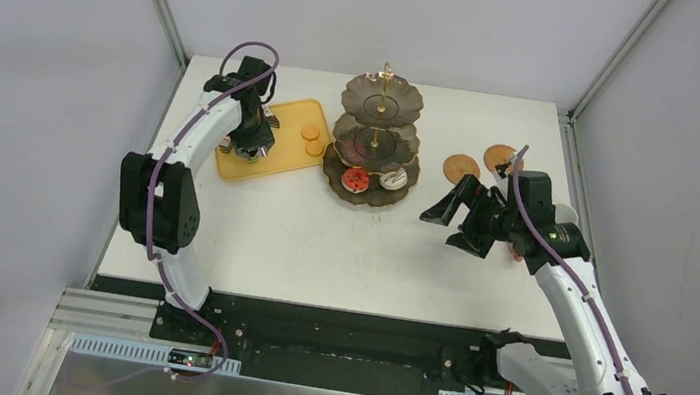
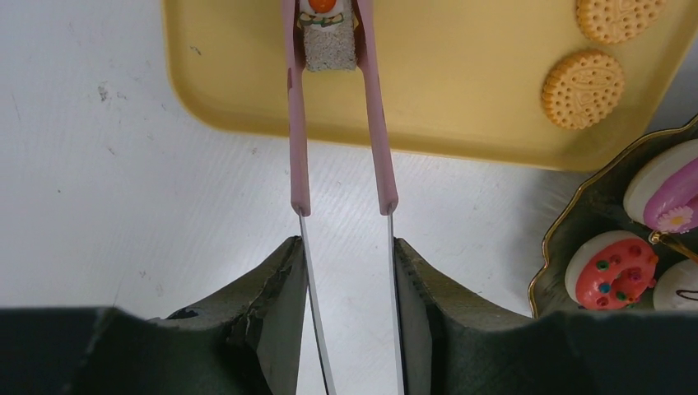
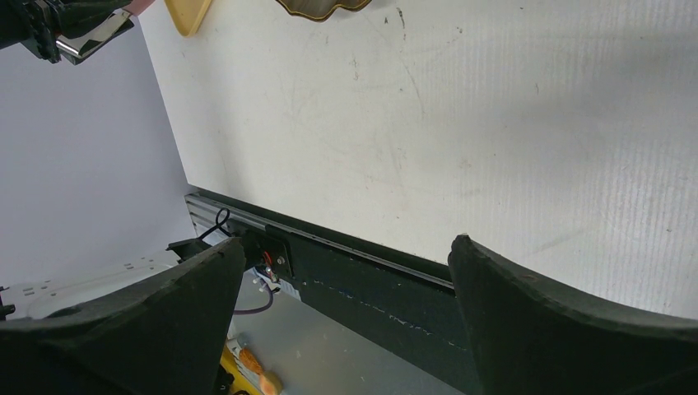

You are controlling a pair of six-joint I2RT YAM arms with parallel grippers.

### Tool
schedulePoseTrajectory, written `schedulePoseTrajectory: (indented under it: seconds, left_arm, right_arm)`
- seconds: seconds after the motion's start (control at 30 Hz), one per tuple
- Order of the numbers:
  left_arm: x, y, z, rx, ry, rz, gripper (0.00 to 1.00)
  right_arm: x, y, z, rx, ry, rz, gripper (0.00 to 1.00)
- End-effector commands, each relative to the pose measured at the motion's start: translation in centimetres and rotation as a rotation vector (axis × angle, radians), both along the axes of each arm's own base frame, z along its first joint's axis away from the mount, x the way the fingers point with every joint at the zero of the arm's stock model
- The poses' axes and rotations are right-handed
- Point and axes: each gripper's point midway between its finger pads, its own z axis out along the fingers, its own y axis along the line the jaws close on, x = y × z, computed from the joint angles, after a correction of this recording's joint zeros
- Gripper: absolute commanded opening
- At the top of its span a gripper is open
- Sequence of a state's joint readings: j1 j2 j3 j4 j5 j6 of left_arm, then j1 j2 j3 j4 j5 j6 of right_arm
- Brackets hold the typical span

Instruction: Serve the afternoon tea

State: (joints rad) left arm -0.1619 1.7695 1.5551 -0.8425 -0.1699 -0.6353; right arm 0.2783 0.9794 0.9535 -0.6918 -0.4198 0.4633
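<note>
Tongs [image 2: 299, 148] pinch a small cake [image 2: 329, 48] left of the stand [image 1: 375, 146].
Left of the stand, the left gripper [image 2: 350, 271] squeezes the tongs over the yellow tray [image 2: 461, 107]; right of it, the right gripper [image 1: 459, 219] gapes wide, empty.

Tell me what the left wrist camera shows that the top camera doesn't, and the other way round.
Left wrist only: pink tongs clamped in the fingers of the left gripper, pinching a small orange-topped cake. Top only: the stand's upper tiers, two woven coasters, and the right gripper, open and empty. Both: the yellow tray, two orange cookies, and cakes on the bottom tier.
</note>
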Motion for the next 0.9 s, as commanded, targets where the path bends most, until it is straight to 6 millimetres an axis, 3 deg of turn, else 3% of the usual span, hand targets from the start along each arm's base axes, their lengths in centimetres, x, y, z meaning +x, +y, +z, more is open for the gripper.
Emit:
schedulePoseTrajectory:
  seconds: [0.0, 0.4, 0.53, 0.77, 0.87]
  left_arm:
    - [-0.1, 1.2, 1.3, 0.041, -0.033, 0.005, 0.22]
    - [-2.4, 1.8, 4.4, 0.093, -0.057, -0.132, 0.04]
    - [-2.9, 1.0, 6.5, 0.087, -0.101, -0.203, 0.02]
    - [-4.7, -7.6, 13.8, 0.118, -0.285, -0.611, 0.04]
    - [-6.4, -9.7, 16.0, 0.117, -0.313, -0.707, 0.04]
  right_arm:
    - [0.5, 0.1, 1.0, 0.016, -0.038, -0.001, 0.99]
    - [0.2, 0.2, 1.4, 0.031, -0.042, 0.002, 0.99]
    - [0.1, 0.3, 1.5, 0.039, -0.040, 0.006, 0.99]
    - [-0.1, 0.2, 1.7, 0.038, -0.051, 0.007, 0.99]
    - [0.1, 0.1, 1.8, 0.032, -0.056, 0.003, 0.99]
